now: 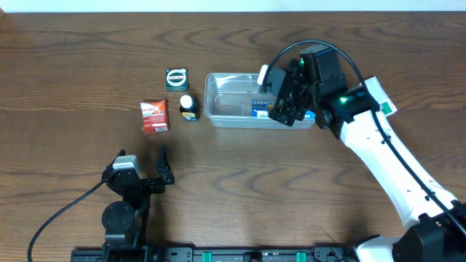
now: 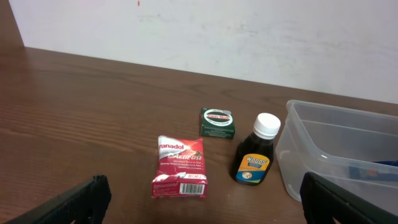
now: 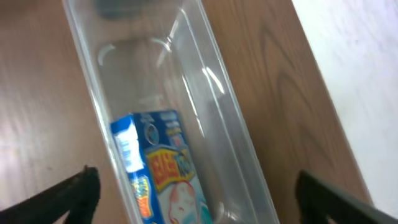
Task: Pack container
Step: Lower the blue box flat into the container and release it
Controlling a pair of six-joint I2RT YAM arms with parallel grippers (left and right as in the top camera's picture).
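The clear plastic container [image 1: 226, 102] stands mid-table; it also shows in the left wrist view [image 2: 323, 149] and the right wrist view [image 3: 205, 93]. A blue box [image 3: 163, 174] lies inside it at its right end [image 1: 260, 109]. My right gripper [image 1: 285, 109] hangs open over that end, fingers wide apart [image 3: 196, 199], holding nothing. Left of the container stand a small dark bottle with a white cap [image 1: 188, 108] [image 2: 255, 158], a green box [image 1: 176, 78] [image 2: 217, 122] and a red packet [image 1: 154, 116] [image 2: 180, 167]. My left gripper [image 1: 142, 171] is open and empty, near the front edge [image 2: 205, 202].
The wooden table [image 1: 73, 65] runs wide to the left and behind the objects. A white wall [image 2: 217, 31] stands beyond the far edge. My right arm [image 1: 386, 160] crosses the table's right side.
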